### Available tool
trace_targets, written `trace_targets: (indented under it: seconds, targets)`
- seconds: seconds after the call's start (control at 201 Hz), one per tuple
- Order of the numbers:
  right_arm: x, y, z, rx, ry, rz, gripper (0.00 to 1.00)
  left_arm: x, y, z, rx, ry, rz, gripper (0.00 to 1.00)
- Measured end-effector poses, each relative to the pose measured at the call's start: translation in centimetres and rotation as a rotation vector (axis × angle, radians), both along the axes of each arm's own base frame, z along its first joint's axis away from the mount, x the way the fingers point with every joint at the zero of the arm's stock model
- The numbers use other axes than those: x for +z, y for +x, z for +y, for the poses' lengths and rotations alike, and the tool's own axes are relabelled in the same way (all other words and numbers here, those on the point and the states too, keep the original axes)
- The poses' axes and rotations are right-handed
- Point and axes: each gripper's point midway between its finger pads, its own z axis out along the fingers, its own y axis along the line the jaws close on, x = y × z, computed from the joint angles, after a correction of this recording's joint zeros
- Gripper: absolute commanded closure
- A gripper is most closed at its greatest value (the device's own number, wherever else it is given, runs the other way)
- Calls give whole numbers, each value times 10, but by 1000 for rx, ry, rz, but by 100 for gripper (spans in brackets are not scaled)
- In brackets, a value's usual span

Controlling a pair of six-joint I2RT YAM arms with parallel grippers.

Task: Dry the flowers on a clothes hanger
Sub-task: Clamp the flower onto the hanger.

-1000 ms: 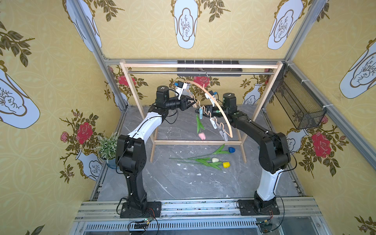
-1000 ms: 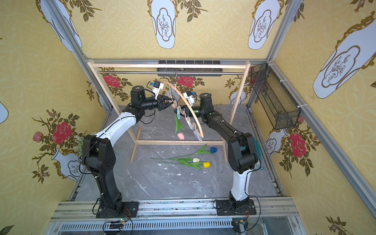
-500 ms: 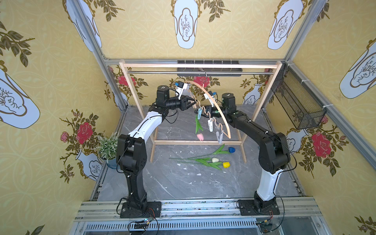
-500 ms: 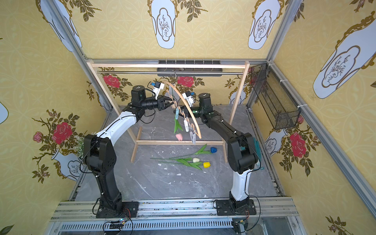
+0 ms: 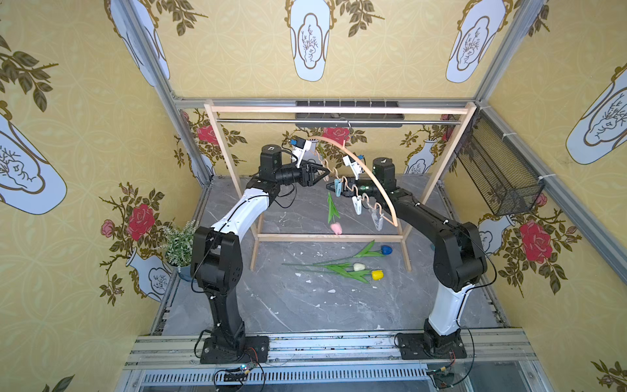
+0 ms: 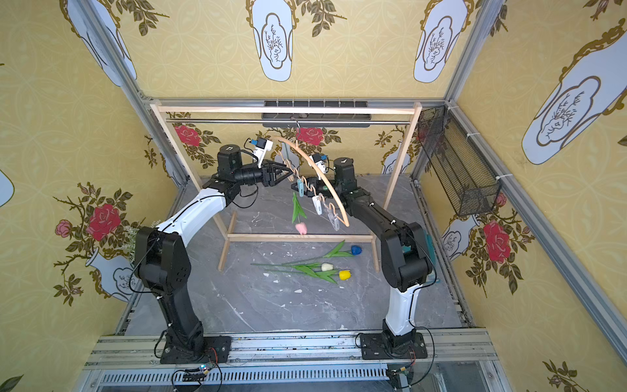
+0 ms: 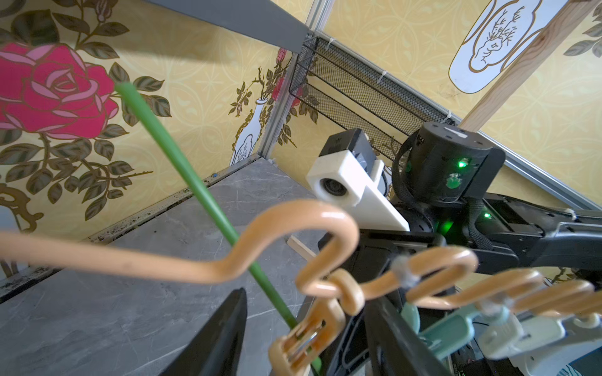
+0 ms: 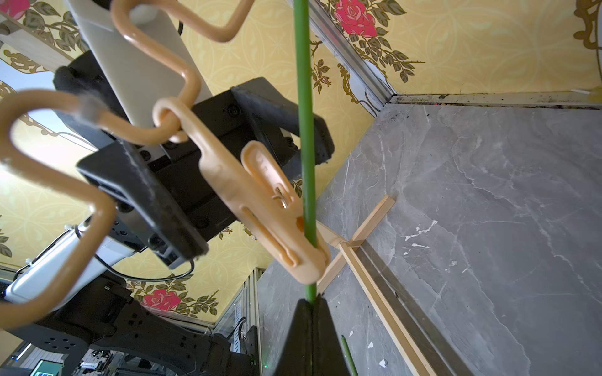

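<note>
The clothes hanger (image 5: 368,171) (image 6: 317,168) hangs tilted from the rack's rail. A pink flower (image 5: 336,228) (image 6: 301,228) hangs head down from it. Its green stem (image 8: 304,130) (image 7: 182,169) passes through the tip of the peach peg (image 8: 260,208) (image 7: 306,338). My right gripper (image 8: 311,301) (image 5: 330,186) is shut on that stem just below the peg. My left gripper (image 7: 308,296) (image 5: 322,174) stands open, one jaw on each side of the peach peg. The blue (image 5: 386,250), white (image 5: 358,266) and yellow (image 5: 376,274) flowers lie on the floor.
The wooden rack (image 5: 332,109) spans the back, its lower crossbar (image 5: 329,237) just behind the lying flowers. A potted plant (image 5: 179,242) stands at the left wall and a black wire basket (image 5: 498,176) hangs on the right wall.
My left gripper's jaws have spread apart, still one on each side of the peach peg. The right gripper stays shut on the stem, and the pink flower hangs where it was.
</note>
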Motion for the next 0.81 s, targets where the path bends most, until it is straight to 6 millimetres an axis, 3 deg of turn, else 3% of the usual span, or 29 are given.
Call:
trace_targets:
  seconds: [0.164, 0.458, 0.812]
  targets:
    - [-4, -1, -3, -7, 1, 5, 93, -7, -5, 9, 46, 15, 11, 31]
    - [-16, -2, -18, -47, -3, 28, 67, -15, -33, 29, 106, 37, 25, 31]
    - [-45, -15, -64, -266, -105, 54, 63, -25, -62, 66, 328, 57, 61, 37]
